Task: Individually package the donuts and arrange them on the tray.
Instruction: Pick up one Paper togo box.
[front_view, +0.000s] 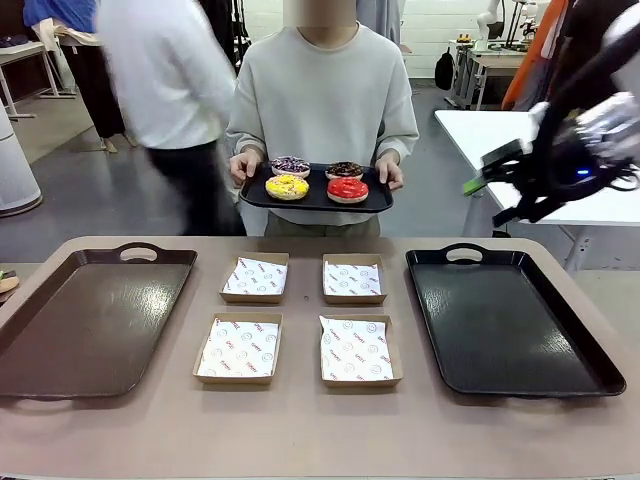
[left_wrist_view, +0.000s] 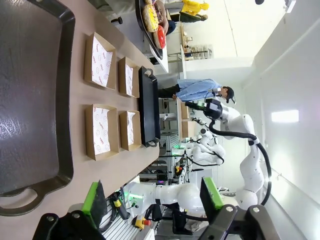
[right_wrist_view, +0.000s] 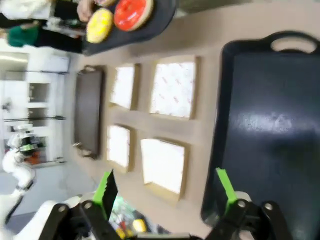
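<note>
Beyond the table's far edge a person holds a small black tray (front_view: 254, 197) with four donuts: purple with sprinkles (front_view: 290, 165), chocolate (front_view: 344, 170), yellow (front_view: 287, 187) and red (front_view: 347, 189). The yellow donut (right_wrist_view: 100, 24) and red donut (right_wrist_view: 132, 12) also show in the right wrist view, and both (left_wrist_view: 150, 15) (left_wrist_view: 161, 36) appear at the top of the left wrist view. My right gripper (front_view: 488, 192) hovers open at the upper right, above the black tray (front_view: 510, 320). Nothing sits between its jaws (right_wrist_view: 165, 187). My left gripper (left_wrist_view: 152, 197) is open and empty above the table's near edge.
Four cardboard boxes lined with printed paper (front_view: 255, 278) (front_view: 353, 279) (front_view: 238, 348) (front_view: 357, 350) sit in the middle of the table. A brown tray (front_view: 90, 320) lies on the left. A white table (front_view: 480, 130) stands at the back right. Another person (front_view: 165, 90) walks behind.
</note>
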